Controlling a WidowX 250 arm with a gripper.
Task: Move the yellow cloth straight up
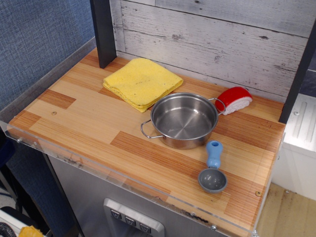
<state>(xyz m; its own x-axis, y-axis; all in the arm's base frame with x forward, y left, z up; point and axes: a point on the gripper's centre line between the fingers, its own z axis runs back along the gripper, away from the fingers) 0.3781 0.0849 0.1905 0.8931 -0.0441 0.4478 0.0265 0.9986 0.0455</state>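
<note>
The folded, roughly square bright yellow terry cloth [142,81] lies flat on the far left part of the wooden plank bench [89,123], close to the whitewashed board wall [212,39] at the back. Its layered edges show along the near side. A dark upright post [103,32] stands just beside its far left corner, apart from it. The cloth's near right corner sits right against the rim of the round stainless steel pot [183,120], which stands upright and empty with a loop handle on each side. Behind the pot on the right, touching or nearly touching its far handle, rests a red and white sponge-like piece [235,99]. In front of the pot lies a grey scoop with a light blue handle [213,169], separate from it. No arm or fingers appear in the view, so their state cannot be told.
</note>
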